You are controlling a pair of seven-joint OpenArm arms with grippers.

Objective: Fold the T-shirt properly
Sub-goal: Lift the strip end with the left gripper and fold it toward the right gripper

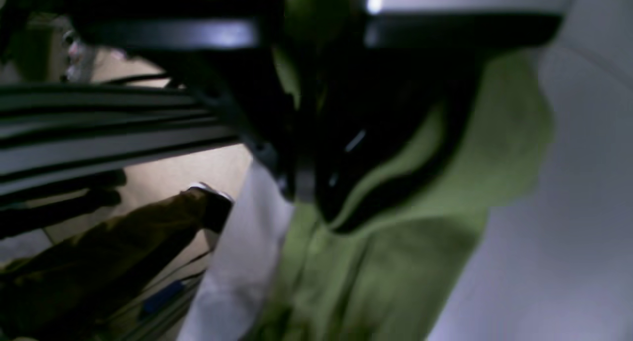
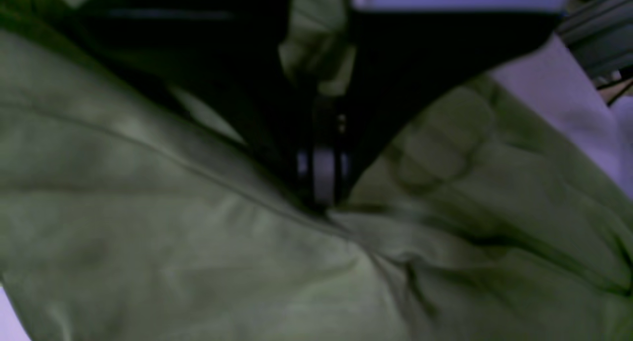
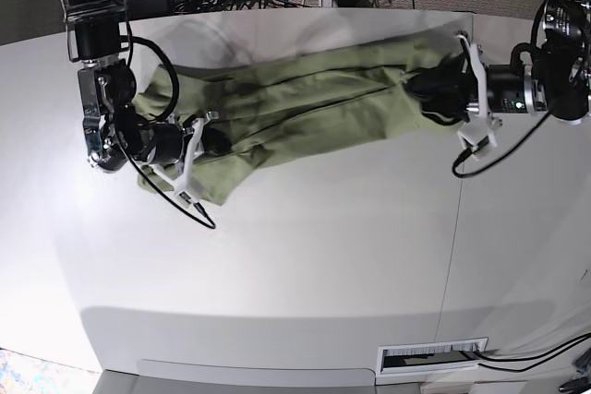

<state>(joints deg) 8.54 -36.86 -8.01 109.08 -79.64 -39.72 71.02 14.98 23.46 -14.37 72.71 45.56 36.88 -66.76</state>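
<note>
Black gripper housing fills the top of both wrist views, dark and blurred, so fingertip detail is hard to read. Under the right wrist camera, the right gripper (image 2: pixel 324 182) has its jaws pressed together on a pinch of the T-shirt (image 2: pixel 198 242), with creases running out from the pinch; green cloth covers nearly the whole frame and only a sliver of white table (image 2: pixel 568 98) shows. Under the left wrist camera, the left gripper (image 1: pixel 306 182) is closed on a bunched green fold, though blur hides the contact itself.

From the base view the T-shirt (image 3: pixel 305 103) lies stretched along the table's far edge, between the right gripper (image 3: pixel 214 142) and the left gripper (image 3: pixel 427 89). Its ends are hidden under both grippers. The table (image 3: pixel 295 256) is cut off at the near corners.
</note>
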